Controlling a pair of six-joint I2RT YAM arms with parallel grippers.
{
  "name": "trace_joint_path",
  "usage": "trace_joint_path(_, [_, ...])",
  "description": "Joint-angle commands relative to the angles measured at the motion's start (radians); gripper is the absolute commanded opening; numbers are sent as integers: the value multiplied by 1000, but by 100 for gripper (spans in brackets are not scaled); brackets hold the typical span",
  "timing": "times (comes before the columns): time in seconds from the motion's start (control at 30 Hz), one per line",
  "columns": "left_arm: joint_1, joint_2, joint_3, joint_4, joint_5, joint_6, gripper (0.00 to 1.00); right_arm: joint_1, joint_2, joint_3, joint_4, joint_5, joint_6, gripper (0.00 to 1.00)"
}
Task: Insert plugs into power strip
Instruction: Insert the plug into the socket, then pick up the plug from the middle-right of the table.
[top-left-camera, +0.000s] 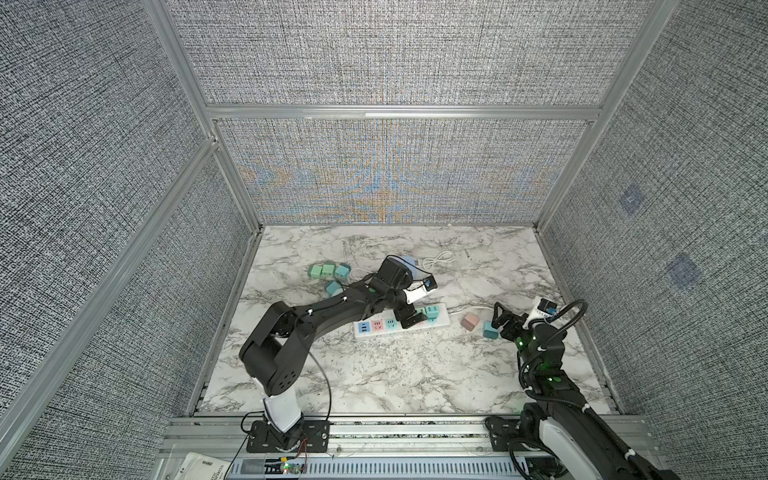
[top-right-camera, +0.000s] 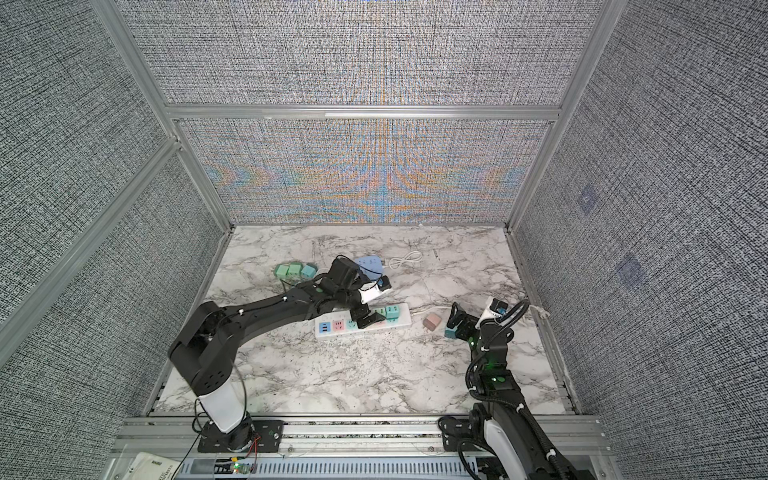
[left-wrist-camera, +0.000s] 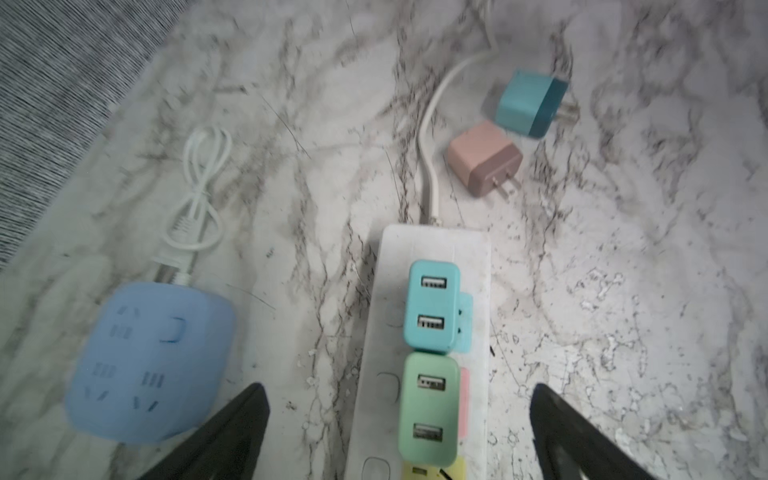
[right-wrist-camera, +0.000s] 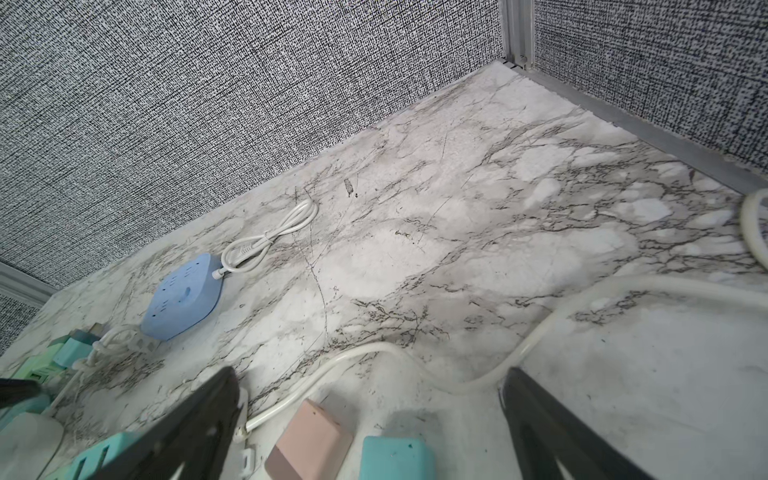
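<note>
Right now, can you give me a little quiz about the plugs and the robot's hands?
1. True or false: the pink plug sits in the white power strip.
2. How many plugs show in that strip in the left wrist view? A one, B two, C five.
3. Fill in: the jaws of the left gripper stand ____.
Key: 1 false, it lies on the table; 2 B, a teal plug and a green plug; 3 open.

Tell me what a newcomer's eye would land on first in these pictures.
The white power strip at mid-table draws the eye, with a teal plug and a green plug seated side by side in it and the left hand open above them. Next, a pink plug and a loose teal plug lie on the marble beside the open right hand.
</note>
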Motion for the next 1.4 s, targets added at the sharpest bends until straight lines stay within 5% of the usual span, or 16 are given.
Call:
trace_joint_path(0.0, [0, -103, -65, 150, -18, -125, 99, 0, 6, 2, 33, -4, 1, 99])
trace_joint_path(0.23, [0, -435, -346, 477, -242, -329, 99, 0, 14, 6, 34, -16, -2, 99])
trace_joint_path(0.37, [7, -599, -546, 725, -466, -443, 99, 0, 1, 4, 25, -20, -2, 99])
trace_joint_path(0.57, [13, -703, -467, 479, -431, -514, 99, 18, -79, 68, -245, -71, 88, 92])
trace_joint_path(0.83, [12, -726, -366, 320, -704, -928, 99, 217, -140, 118, -502, 82, 199, 78])
trace_joint_path(1.1, [13, -809, -362, 318, -847, -957, 99, 303, 132, 235, -571, 339, 254, 78])
trace_joint_path(1.23, [13, -872, -328, 271, -800, -789, 99, 297, 211, 216, -494, 322, 252, 77])
trace_joint_path(1.37, [13, -938, -434, 408, -884, -774, 99, 281, 274, 242, -493, 296, 242, 75])
